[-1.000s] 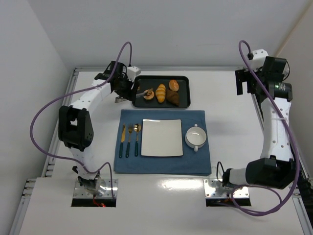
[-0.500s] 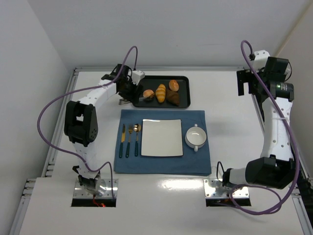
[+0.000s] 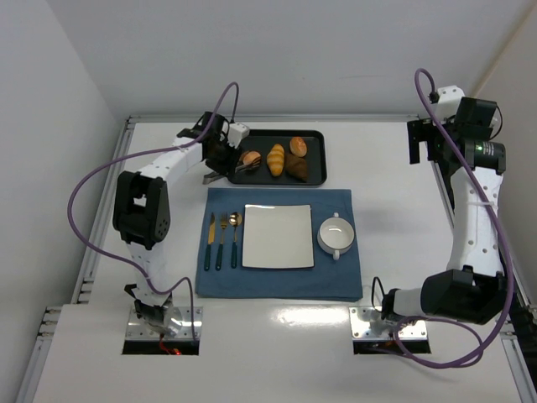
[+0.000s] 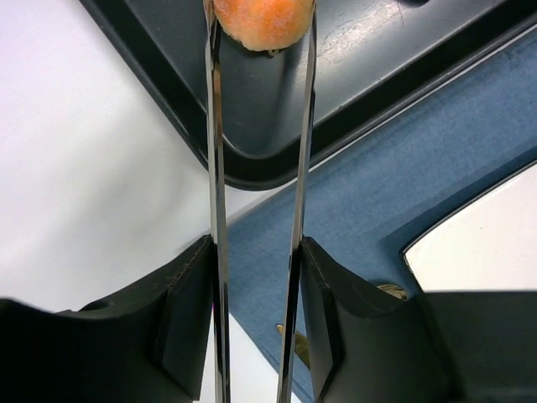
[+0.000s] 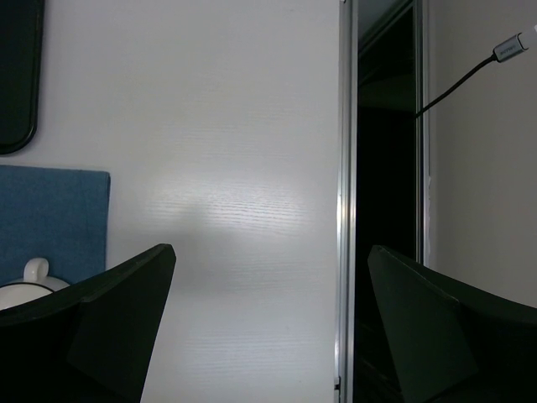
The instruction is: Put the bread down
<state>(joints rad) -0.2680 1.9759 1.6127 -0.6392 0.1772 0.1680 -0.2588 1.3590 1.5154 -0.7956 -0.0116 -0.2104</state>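
Nearest, the white plate on the blue mat held no bread, so placing was not yet done. Farther back, the left gripper squeezed the tongs, whose tips pinched the bread at the tray's left end; lifting and carrying seemed left to do. The right gripper gaped, holding nothing.

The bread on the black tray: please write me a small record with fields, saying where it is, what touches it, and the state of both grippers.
bread: small round orange bun, at the left end of the black tray
contact: tongs in the left gripper, one metal arm against each side of the bun
lifted: cannot tell
neighbours on tray: yellow roll, dark croissant, second bun
right gripper: open, holding nothing, far from the tray
white plate: on the blue mat, nearer the arm bases than the tray
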